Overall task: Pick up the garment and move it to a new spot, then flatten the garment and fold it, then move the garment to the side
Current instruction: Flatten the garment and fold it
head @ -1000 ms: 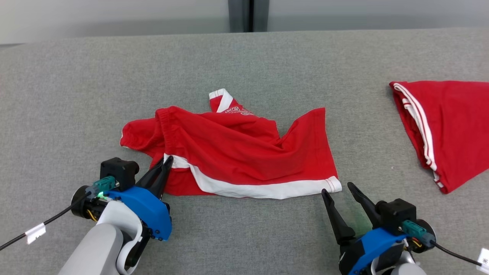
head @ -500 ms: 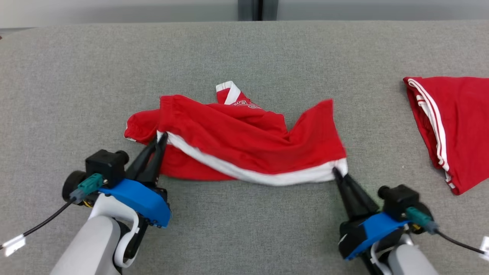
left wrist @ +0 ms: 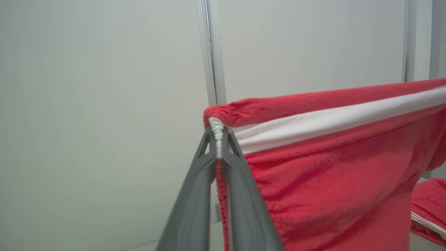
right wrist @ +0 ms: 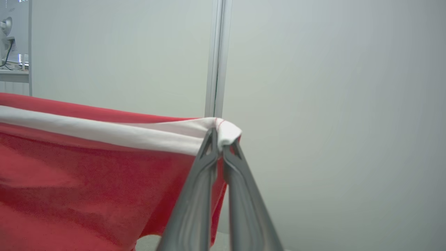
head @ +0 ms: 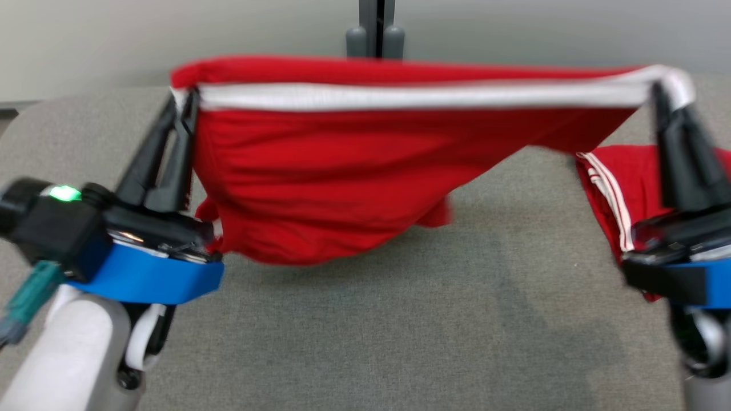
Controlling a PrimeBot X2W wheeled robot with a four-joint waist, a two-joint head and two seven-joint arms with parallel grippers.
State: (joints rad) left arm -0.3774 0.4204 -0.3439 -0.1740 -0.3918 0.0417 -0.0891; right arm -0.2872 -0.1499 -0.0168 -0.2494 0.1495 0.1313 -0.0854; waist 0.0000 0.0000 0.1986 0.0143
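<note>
Red garment [head: 342, 188] with a white band [head: 422, 97] is up off the grey surface [head: 400, 342], strung between your two pincers and spanning most of the scene's width. The band runs taut along the top edge from left to right. Red cloth sags below it in a belly, deepest toward the left, with a shadow on the surface underneath. The head view is blurred at the lowest fold, so you cannot tell whether it brushes the surface.

Your left pincer [head: 184, 101] is pressed together on the left end of the band. In the left wrist view the bunched white hem is squeezed between the tips of its two grey fingers [left wrist: 195, 195]. A green light [head: 64, 193] is lit on the wrist housing.

Your right pincer [head: 661, 91] is pressed together on the right end of the band. In the right wrist view a white corner folds over its tips.

A second garment [head: 599, 171] — red with white stripes — lies on the surface at the right, partly hidden behind the right pincer.

Far side: a pale wall [head: 114, 40] with a grey post [head: 375, 28] at centre.
</note>
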